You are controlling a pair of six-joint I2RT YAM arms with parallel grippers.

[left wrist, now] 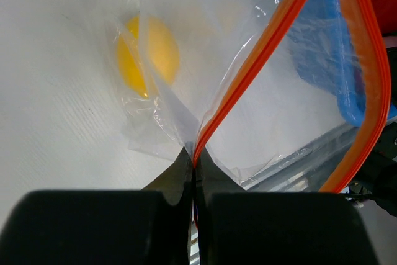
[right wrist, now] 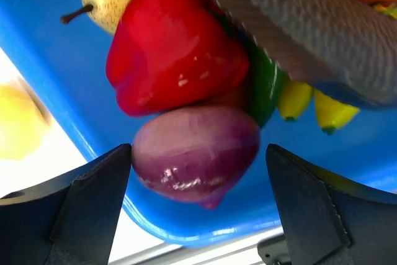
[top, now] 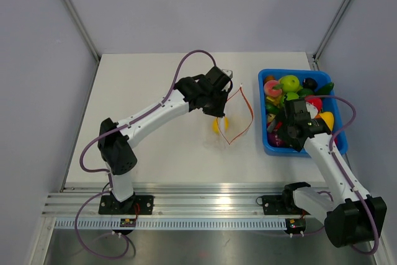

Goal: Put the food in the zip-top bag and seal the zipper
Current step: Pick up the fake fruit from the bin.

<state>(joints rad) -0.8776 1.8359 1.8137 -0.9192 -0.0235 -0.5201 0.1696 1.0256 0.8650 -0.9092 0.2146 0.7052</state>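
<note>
White table (top: pixel 155 91), blue rectangular plastic bin (top: pixel 263 119) at right, clear floppy zip-top bag (top: pixel 236 116) just left of it, mouth gaping. Left gripper (left wrist: pixel 193 159) is clamped tight on the middle of one side of the bag's orange-red zipper strip (left wrist: pixel 248 72). Right gripper (right wrist: pixel 198 150) is spread wide, holding nothing, its fingers flanking a glossy purple toy onion (right wrist: pixel 186 169) in the bin. Likely step: pick the onion. Drop lower and close on its widest part, clear of the touching red toy pepper (right wrist: pixel 173 54). Only the top view shows the mouth loop; the left wrist shows the pinch and the yellow round toy food (left wrist: pixel 149 54) already bagged.
</note>
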